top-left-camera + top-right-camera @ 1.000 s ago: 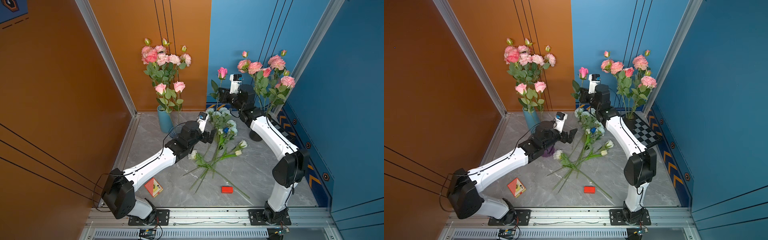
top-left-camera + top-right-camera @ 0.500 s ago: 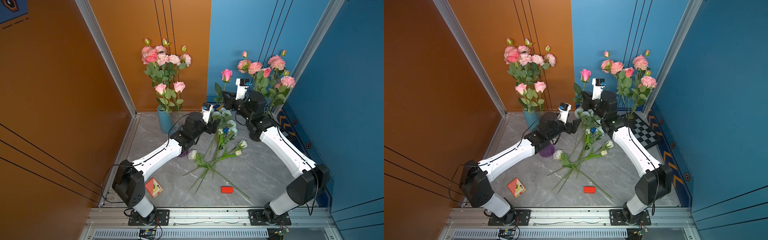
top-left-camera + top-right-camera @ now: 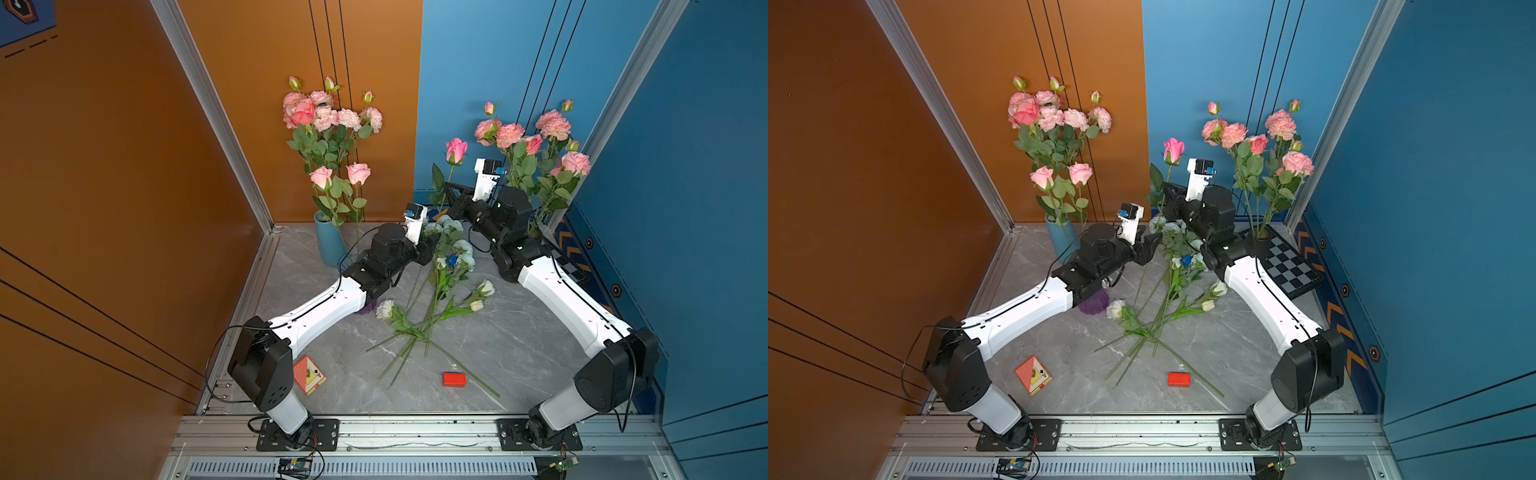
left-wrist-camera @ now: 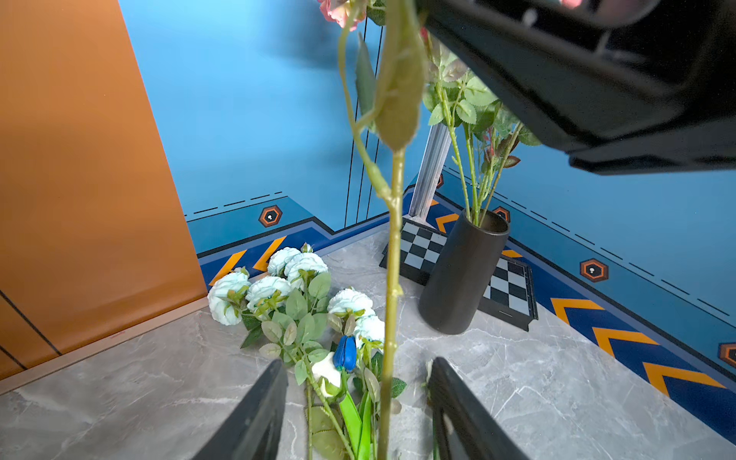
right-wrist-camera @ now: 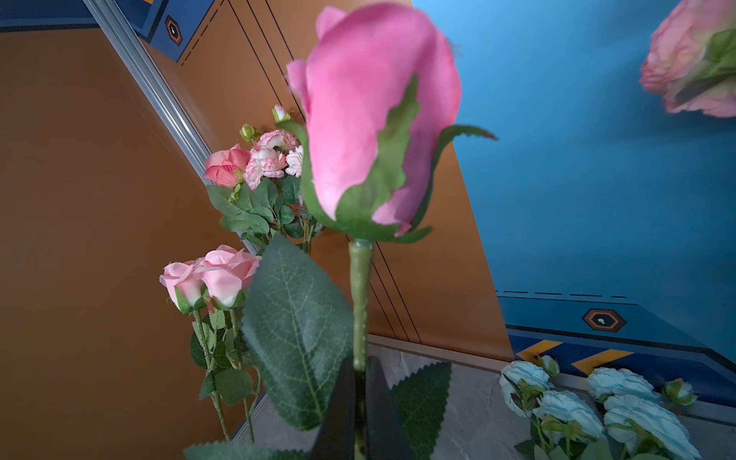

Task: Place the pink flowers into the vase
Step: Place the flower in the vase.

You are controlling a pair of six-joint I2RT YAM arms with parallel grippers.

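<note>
**Pink rose standing upright between two arms**

Grey marble tabletop (image 3: 519, 353) is carrying everything here, with an orange wall behind the robot's left half and a blue one behind its right. Two vases are standing at the back: a blue vase (image 3: 328, 243) on the left side and a black vase (image 4: 462, 275) on the right side, in front of a chequered board (image 3: 1289, 266); each is already holding pink flowers. Pale blue and white flowers (image 3: 440, 286) are lying in a loose heap mid-tabletop, between the arms.

The right arm is holding one pink rose (image 3: 456, 150) up in the air, between the two vases. Its stem (image 4: 392, 278) is running near vertical, head up, tail hanging down towards the heap. The right fingers (image 5: 360, 402) are pressed together on the stem just below the big leaf, as the right wrist view is showing.

The left fingers (image 4: 354, 410) are sitting about half open, one to each side of the lower stem, touching nothing that I can make out. So the stem is lying straight between them, crosswise to their closing line, and the left arm is the nearer one to that lower part.

Judging from this, a handover is under way: the left fingers need only to close on the stem where it is passing between them. Which vase the rose is meant for, I cannot tell.
</note>
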